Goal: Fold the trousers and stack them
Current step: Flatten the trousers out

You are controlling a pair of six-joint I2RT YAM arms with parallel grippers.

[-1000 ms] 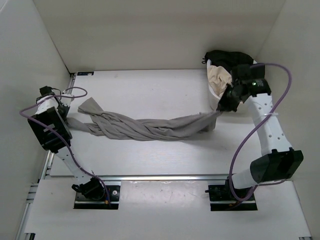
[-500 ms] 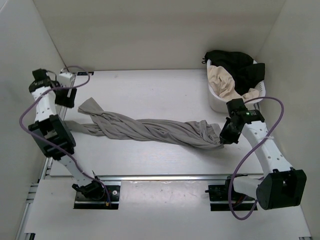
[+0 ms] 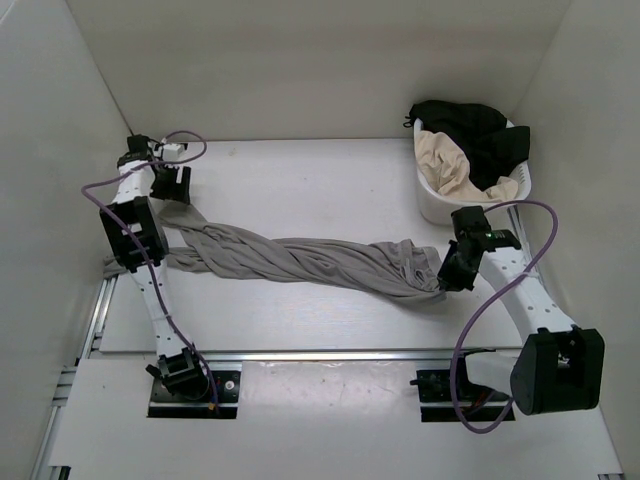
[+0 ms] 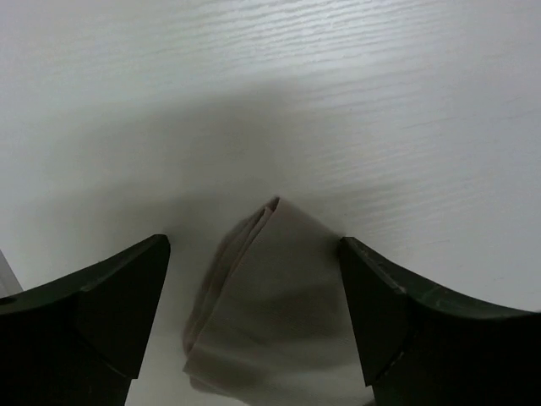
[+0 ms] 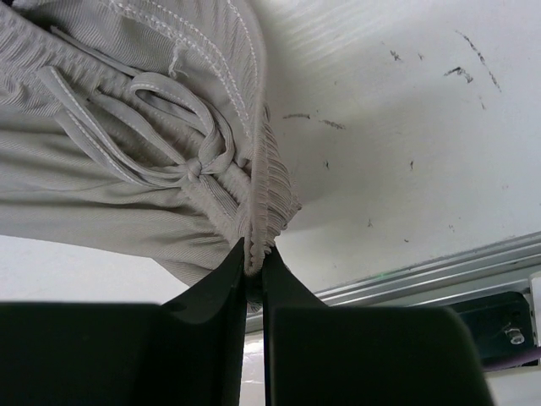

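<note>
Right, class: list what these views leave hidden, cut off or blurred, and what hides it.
Top view: the left end of the trousers is partly covered by the left arm.
Left wrist view: the fabric is blurred and cut off by the bottom edge.
Right wrist view: the pinched waistband edge is hidden between the shut jaws.

Plain grey trousers (image 3: 300, 262), white table (image 3: 330, 185)

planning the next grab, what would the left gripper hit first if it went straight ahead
The left gripper would likely meet the trousers first, the leg end between its open jaws, lying on the table.
</note>
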